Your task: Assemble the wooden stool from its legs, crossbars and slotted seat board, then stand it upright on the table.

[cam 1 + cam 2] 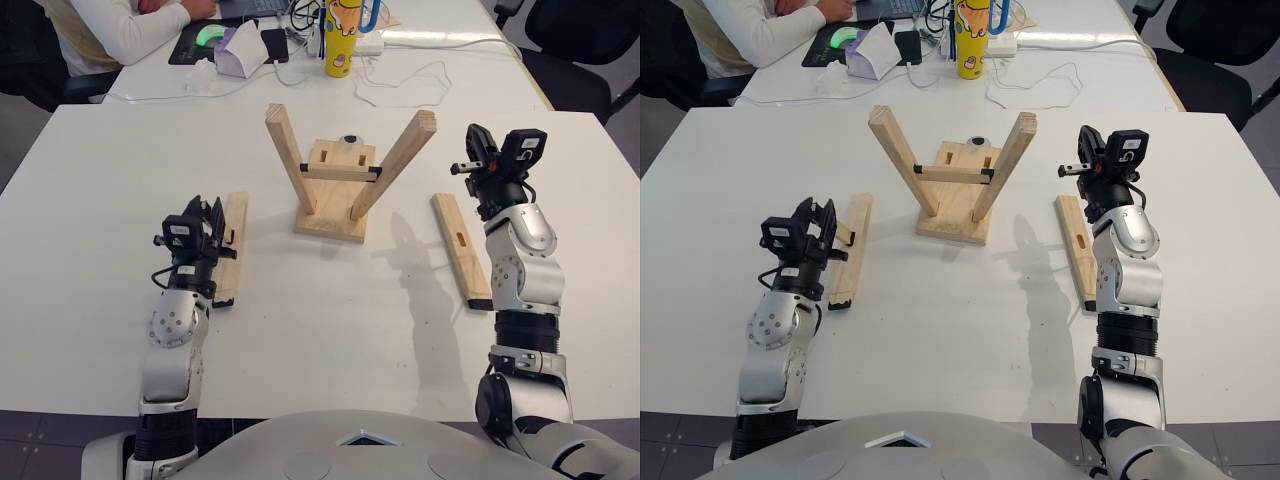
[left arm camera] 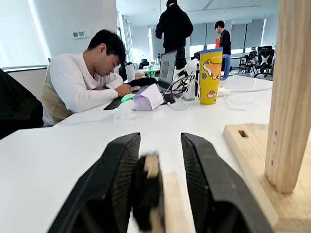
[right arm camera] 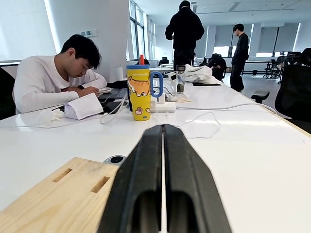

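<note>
The half-built stool (image 1: 335, 195) rests seat-down mid-table (image 1: 120, 150), with two legs pointing up, joined by a crossbar (image 1: 340, 173). The left tool (image 1: 208, 215) sits low, partly open, just beside a loose leg (image 1: 234, 255). The right tool (image 3: 163, 131), pressed closed and empty, hangs near the second loose leg (image 1: 461, 248).

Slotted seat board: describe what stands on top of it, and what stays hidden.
Two legs stand on the seat board, leaning apart, joined by a crossbar. Two slots behind them are empty. The leg ends in the board and the surface beneath it are covered.
</note>
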{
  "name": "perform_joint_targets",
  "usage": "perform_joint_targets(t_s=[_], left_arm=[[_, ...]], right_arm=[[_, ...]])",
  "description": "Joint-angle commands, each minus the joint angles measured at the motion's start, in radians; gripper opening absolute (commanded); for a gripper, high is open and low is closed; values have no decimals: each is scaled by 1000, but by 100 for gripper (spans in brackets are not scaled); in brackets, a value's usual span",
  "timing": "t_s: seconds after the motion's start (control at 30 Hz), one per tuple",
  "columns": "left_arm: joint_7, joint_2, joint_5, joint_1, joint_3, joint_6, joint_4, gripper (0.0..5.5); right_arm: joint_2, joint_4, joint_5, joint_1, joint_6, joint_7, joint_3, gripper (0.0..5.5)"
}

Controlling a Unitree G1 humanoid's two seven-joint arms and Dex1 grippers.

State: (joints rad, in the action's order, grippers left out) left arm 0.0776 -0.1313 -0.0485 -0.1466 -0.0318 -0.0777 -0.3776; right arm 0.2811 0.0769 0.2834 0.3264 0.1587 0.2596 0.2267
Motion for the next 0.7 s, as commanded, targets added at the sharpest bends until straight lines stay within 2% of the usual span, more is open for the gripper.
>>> perform_joint_targets(t_s=[0.03, 0.33, 0.53, 0.7], left_arm=[[2, -27, -3, 82, -28, -59, -89, 136], [15, -88, -128, 313, -147, -272, -151, 5], [11, -116, -216, 430, -208, -390, -169, 1], [25, -109, -202, 367, -165, -398, -119, 1]], right_arm=[[-8, -12, -4, -9, -5, -8, 1, 0], [-19, -7, -8, -9, -12, -11, -7, 0], [-28, -15, -9, -16, -16, -16, -8, 0], [-39, -30, -5, -26, -13, -29, -4, 0]])
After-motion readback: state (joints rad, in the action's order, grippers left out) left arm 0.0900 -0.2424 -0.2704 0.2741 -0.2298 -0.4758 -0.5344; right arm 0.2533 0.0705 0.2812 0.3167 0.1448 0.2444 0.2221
